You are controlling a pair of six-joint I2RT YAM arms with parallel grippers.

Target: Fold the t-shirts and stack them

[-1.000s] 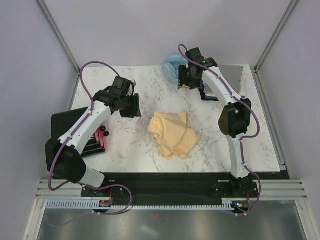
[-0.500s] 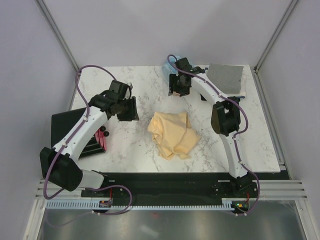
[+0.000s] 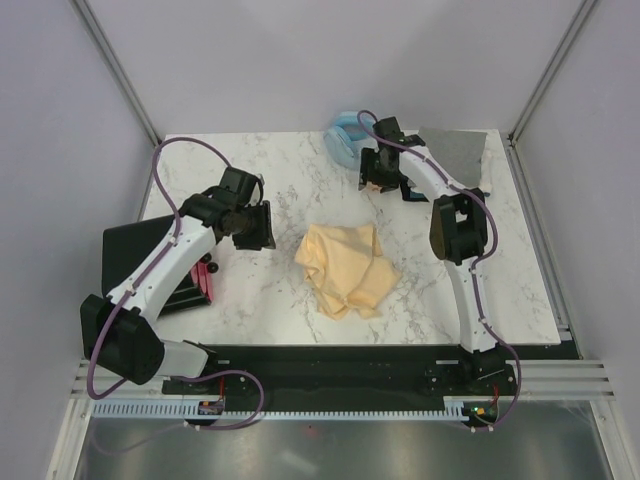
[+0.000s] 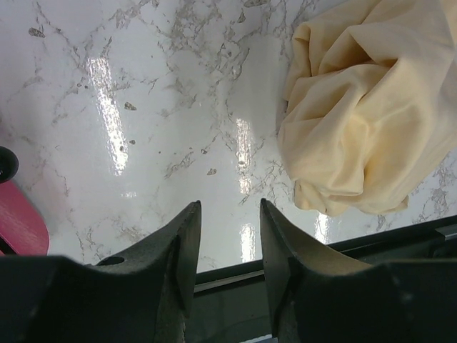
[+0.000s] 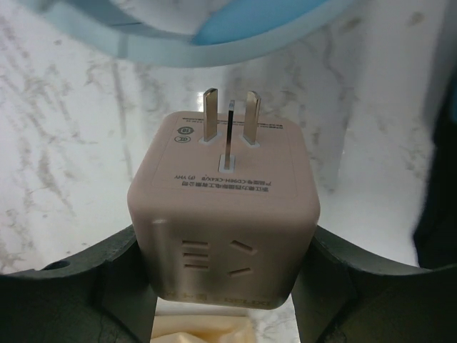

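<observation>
A crumpled pale yellow-cream t-shirt [image 3: 345,268] lies in a heap at the table's middle; the left wrist view has it at the upper right [image 4: 371,107]. A grey t-shirt [image 3: 455,155] lies flat at the far right corner. My left gripper [image 3: 262,228] hovers left of the cream shirt, open and empty [image 4: 228,207] over bare marble. My right gripper [image 3: 378,178] is at the back, beside the light blue ring, shut on a pinkish-beige cube plug adapter [image 5: 225,207] whose prongs point away from the wrist. No other t-shirts show.
A light blue ring-shaped thing [image 3: 345,135] sits at the back centre, right ahead of the adapter [image 5: 214,28]. A black box [image 3: 140,265] with a pink-red side [image 3: 205,280] stands at the left edge. A black bar runs along the near edge.
The right arm swung left and then back right near the blue ring, still gripping the adapter, uncovering the grey t-shirt. The left gripper drifted slightly toward the near side.
</observation>
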